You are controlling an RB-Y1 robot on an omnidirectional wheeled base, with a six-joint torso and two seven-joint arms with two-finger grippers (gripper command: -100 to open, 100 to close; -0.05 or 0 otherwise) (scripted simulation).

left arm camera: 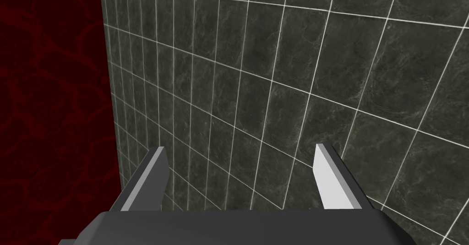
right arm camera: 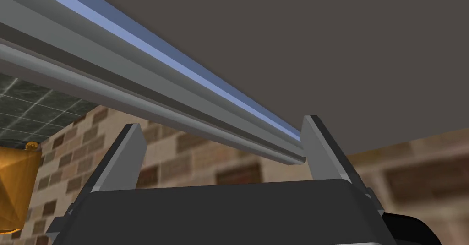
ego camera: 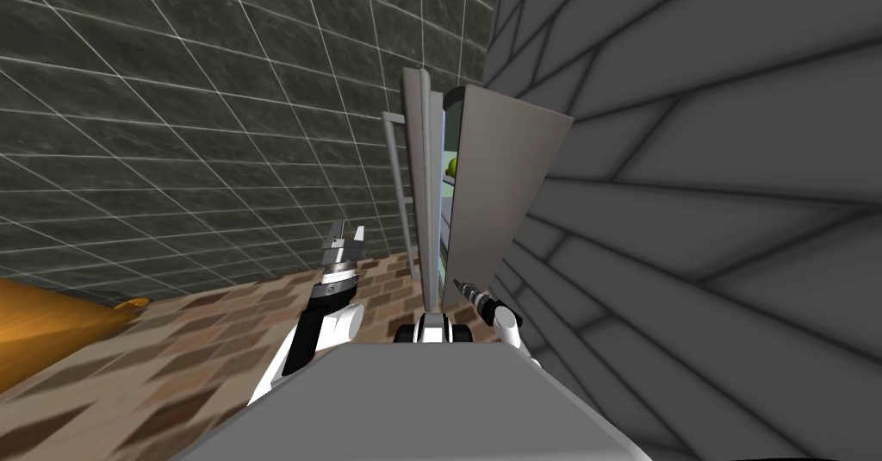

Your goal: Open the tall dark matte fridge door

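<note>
- Fridge door (ego camera: 508,189) stands part open, dead ahead and seen nearly edge-on, against the grey panelled wall (ego camera: 706,180) on my right.
- Gap shows a lit interior with something green (ego camera: 451,167) on a shelf (can't say what).
- Light grey bar (ego camera: 394,171) on the thin panel left of the gap looks like a handle, not sure whose.
- Right gripper (right arm camera: 223,123) is low at the door's bottom corner, fingers spread wide, clamping nothing.
- Right wrist view: door edge (right arm camera: 183,95) with its blue strip runs down between the fingers and ends just beside one finger (right arm camera: 320,150). Can't tell if they touch.
- Flat dark grey above that edge is the side of the fridge body.
- Left gripper (left arm camera: 239,147) is raised out to my left, well apart from the door, fingers also spread and empty.
- Orange object (ego camera: 52,327) sits on the brick-pattern floor (ego camera: 215,352) far left, out of the way.
- My read: the seal is broken and we're mid-swing, so the step in hand is widening the opening.
- Next move: set a finger against the edge and sweep along the door's arc, hinge side fixed.
- Risk: a thin blade slips off the corner, so keep the push slow.
</note>
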